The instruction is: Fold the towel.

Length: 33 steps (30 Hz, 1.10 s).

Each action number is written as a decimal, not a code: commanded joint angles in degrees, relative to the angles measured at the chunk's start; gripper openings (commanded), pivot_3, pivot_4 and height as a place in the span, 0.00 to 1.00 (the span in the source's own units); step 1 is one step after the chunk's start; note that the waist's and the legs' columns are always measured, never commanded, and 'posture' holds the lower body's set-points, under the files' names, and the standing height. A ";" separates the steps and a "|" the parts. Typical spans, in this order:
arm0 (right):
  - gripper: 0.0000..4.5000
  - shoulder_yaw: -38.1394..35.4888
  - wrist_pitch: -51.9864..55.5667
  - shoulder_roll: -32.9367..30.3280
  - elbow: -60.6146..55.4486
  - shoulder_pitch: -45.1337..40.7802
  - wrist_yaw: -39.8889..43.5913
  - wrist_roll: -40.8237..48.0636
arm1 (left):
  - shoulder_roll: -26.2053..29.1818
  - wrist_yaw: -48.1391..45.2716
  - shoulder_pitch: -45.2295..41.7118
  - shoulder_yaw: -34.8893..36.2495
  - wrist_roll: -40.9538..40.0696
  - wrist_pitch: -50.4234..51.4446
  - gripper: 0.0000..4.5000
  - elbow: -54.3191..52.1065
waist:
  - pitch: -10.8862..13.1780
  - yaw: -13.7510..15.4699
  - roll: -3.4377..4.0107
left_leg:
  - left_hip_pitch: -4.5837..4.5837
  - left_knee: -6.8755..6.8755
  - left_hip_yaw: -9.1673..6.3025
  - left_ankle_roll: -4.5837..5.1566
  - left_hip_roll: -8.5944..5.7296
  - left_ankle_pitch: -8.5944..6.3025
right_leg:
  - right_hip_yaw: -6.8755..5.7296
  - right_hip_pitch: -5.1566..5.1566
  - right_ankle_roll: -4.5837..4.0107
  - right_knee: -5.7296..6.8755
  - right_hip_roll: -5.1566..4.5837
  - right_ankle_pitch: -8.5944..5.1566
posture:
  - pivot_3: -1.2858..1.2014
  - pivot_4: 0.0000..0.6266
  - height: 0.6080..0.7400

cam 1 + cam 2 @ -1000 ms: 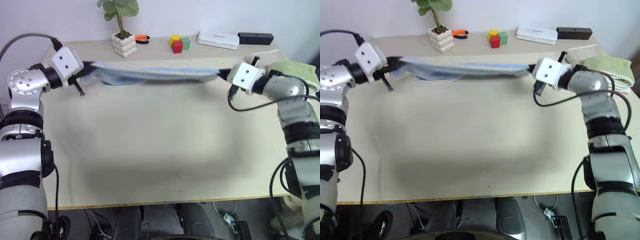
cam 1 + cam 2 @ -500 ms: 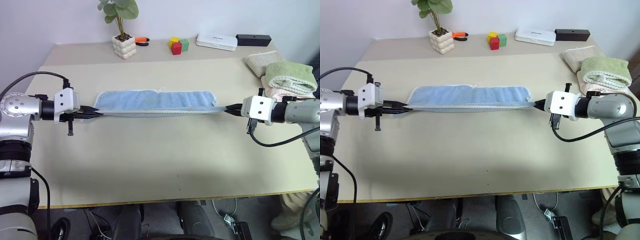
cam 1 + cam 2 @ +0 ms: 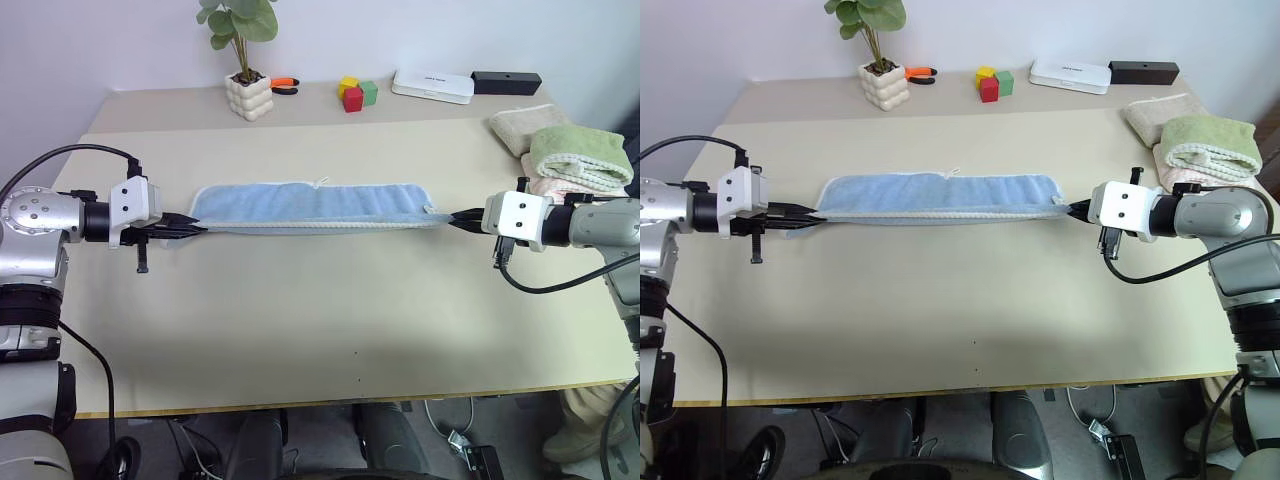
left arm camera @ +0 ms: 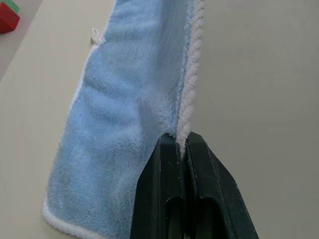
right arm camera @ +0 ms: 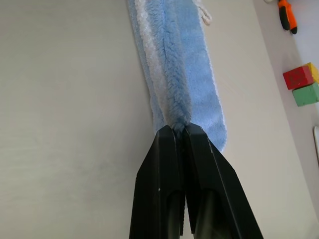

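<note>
My left gripper [image 3: 190, 229] and right gripper [image 3: 462, 216] each have their jaws clamped on an end of the blue towel [image 3: 315, 203], stretched along the worktop [image 3: 330, 310]. Both bites look shallow, probably hem only; more tension could slip a corner free and undo the fold.

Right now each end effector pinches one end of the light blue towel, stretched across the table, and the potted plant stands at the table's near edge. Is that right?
One slip: the potted plant stands at the table's far edge, as the left eye view shows. Each end effector, left and right, does pinch one end of the stretched towel.
</note>
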 commanded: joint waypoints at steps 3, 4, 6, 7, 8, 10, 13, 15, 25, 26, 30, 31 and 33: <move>0.00 -4.71 2.10 -3.74 -5.48 5.30 2.61 2.71 | 2.66 -0.71 5.14 2.44 -4.55 6.18 0.01 -9.08 | 0.00 0.02 0.00 | 0.00 0.00 0.00 0.00 0.00 0.00 | 0.00 0.00 0.00 0.00 0.00 0.00 | 0.52 0.24 1.00; 0.00 -6.11 3.88 -5.62 -8.68 9.50 4.59 4.23 | 3.65 -1.28 9.21 3.07 -7.11 10.95 0.01 -15.33 | -0.01 0.04 0.02 | -0.04 -0.06 0.01 0.00 0.00 0.00 | 0.00 -0.05 0.00 -0.04 0.00 0.00 | 0.52 0.24 1.00; 0.00 -7.59 6.84 -7.65 -13.05 14.18 6.36 6.23 | 4.97 -0.88 14.22 4.09 -10.27 17.22 0.01 -23.25 | 0.00 0.07 0.01 | 0.00 -0.05 0.00 0.44 0.04 -0.26 | 0.01 0.09 0.05 -0.13 -0.01 -0.12 | 0.52 0.24 1.00; 0.00 -7.74 7.50 -7.81 -13.89 14.61 6.12 6.45 | 5.25 -0.22 14.99 4.42 -10.70 18.38 0.01 -24.60 | 0.05 0.10 -0.05 | -0.01 -0.03 0.03 0.55 0.04 -0.32 | 0.01 0.09 0.05 -0.16 -0.01 -0.14 | 0.52 0.24 1.00; 0.00 -7.81 8.38 -7.75 -14.58 14.63 5.96 6.82 | 5.46 0.30 15.62 4.74 -11.04 19.44 0.01 -25.73 | 0.05 0.10 -0.05 | -0.02 0.06 0.03 0.55 0.05 -0.32 | 0.01 0.09 0.04 -0.13 0.00 -0.13 | 0.52 0.24 1.00; 0.00 -7.86 9.29 -7.54 -14.81 14.02 5.90 7.03 | 5.56 1.12 16.00 5.15 -11.41 21.07 0.01 -26.99 | 0.06 0.03 -0.05 | 0.11 0.10 0.05 0.54 0.05 -0.32 | 0.01 0.20 -0.02 -0.10 0.02 -0.08 | 0.52 0.24 1.00; 0.00 -8.12 10.47 -7.26 -15.38 13.23 6.07 6.94 | 5.83 1.68 16.51 5.40 -11.87 22.37 0.01 -28.16 | 0.05 0.09 -0.05 | 0.50 0.07 0.07 0.54 0.08 -0.31 | 0.01 0.61 -0.04 -0.16 0.06 -0.09 | 0.52 0.24 1.00; 0.00 -8.25 10.88 -7.19 -15.52 13.00 6.21 6.87 | 5.92 1.83 16.91 5.51 -11.98 22.64 0.01 -28.60 | 0.05 0.12 -0.05 | 0.48 0.06 0.06 0.54 0.08 -0.31 | 0.01 0.59 -0.04 -0.17 0.05 -0.09 | 0.52 0.24 1.00; 0.00 -7.56 9.97 -6.14 -14.38 11.87 5.55 5.44 | 3.72 3.25 14.32 4.82 -10.89 21.06 0.01 -25.62 | 0.05 0.17 -0.05 | 0.42 0.05 0.07 0.54 0.08 -0.32 | 0.00 0.56 -0.04 -0.19 0.05 -0.09 | 0.52 0.24 1.00; 0.00 -7.38 9.83 -5.90 -14.19 11.53 5.36 5.25 | 3.40 3.48 13.83 4.71 -10.72 20.72 0.01 -25.08 | 0.05 0.15 -0.05 | 0.42 0.06 0.07 0.54 0.08 -0.31 | 0.01 0.56 -0.03 -0.19 0.05 -0.09 | 0.52 0.24 1.00; 0.00 -4.12 6.89 -1.92 -8.39 4.75 2.08 1.19 | -0.73 6.95 7.51 3.45 -7.42 15.63 0.01 -15.97 | 0.05 0.11 -0.06 | 0.45 0.07 0.07 0.54 0.08 -0.31 | 0.00 0.57 -0.03 -0.18 0.06 -0.09 | 0.52 0.24 1.00; 0.00 -3.70 6.12 -1.28 -7.25 3.79 1.76 0.44 | -1.38 7.34 6.56 3.28 -6.79 14.62 0.01 -14.35 | 0.05 0.12 -0.06 | 0.45 0.07 0.07 0.54 0.08 -0.31 | 0.00 0.57 -0.03 -0.19 0.06 -0.08 | 0.52 0.24 1.00; 0.00 -2.45 4.96 0.50 -4.43 1.22 0.79 -0.88 | -2.75 8.34 4.29 2.78 -5.07 11.62 0.01 -10.05 | 0.05 0.09 -0.06 | 0.43 0.06 0.07 0.54 0.08 -0.31 | 0.00 0.55 -0.03 -0.20 0.06 -0.09 | 0.52 0.24 1.00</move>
